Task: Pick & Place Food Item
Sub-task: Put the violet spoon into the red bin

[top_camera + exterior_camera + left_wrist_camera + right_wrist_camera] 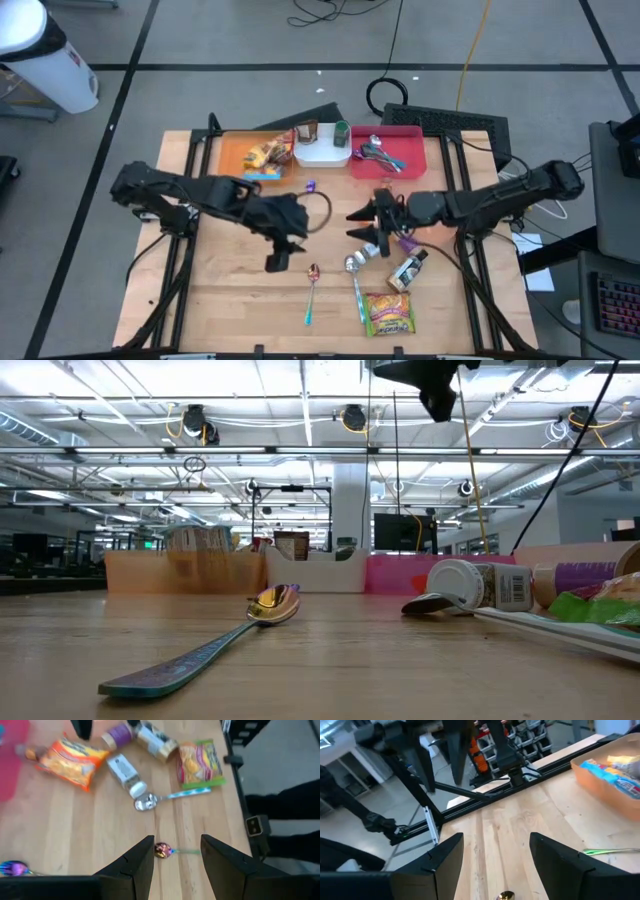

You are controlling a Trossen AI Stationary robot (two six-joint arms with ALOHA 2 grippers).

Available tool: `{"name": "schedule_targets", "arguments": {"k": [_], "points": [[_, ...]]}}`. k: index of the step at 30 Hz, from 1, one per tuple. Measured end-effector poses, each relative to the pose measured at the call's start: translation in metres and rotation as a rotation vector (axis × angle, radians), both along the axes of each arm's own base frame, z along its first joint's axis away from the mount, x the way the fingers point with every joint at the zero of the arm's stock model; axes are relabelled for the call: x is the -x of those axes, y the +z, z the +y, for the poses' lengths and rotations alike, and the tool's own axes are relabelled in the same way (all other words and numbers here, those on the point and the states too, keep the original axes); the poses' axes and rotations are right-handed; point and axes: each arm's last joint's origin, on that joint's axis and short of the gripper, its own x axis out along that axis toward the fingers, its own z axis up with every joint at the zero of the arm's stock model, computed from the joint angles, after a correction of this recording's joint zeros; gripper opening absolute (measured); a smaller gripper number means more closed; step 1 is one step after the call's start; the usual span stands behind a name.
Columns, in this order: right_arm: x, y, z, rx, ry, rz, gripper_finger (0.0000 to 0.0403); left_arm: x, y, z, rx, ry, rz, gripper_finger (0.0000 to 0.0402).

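Observation:
Food lies loose on the wooden table near its front right. There is a green-edged noodle packet (388, 315) (200, 762), an orange snack bag (70, 762), a small white bottle (408, 270) (127, 775) lying on its side, and two jars (117, 735). My left gripper (285, 250) (177, 847) hangs open above the table's middle, over an iridescent spoon (162, 851) (312, 285). My right gripper (358, 224) (496, 845) is held level and open, above the table just right of the middle. It points toward the table's left edge and holds nothing.
At the far edge stand an orange tray (228, 160) (615, 790) with packets, a white container (322, 155) and a red tray (425, 160) with utensils. A second spoon (355, 275) (150, 802) lies by the bottle. Bare wood (220, 300) is at the front left.

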Motion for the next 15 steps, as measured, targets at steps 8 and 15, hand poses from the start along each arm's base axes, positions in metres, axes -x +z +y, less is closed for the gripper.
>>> {"name": "schedule_targets", "arguments": {"k": [8,15], "points": [[0.007,-0.01,0.018,0.02,-0.041,0.095,0.0224,-0.028,-0.043,-0.01,0.004,-0.044,0.168,0.017],[0.008,-0.011,0.019,0.019,-0.039,0.111,0.0224,-0.053,-0.091,-0.02,0.013,-0.181,0.321,0.017]]}}
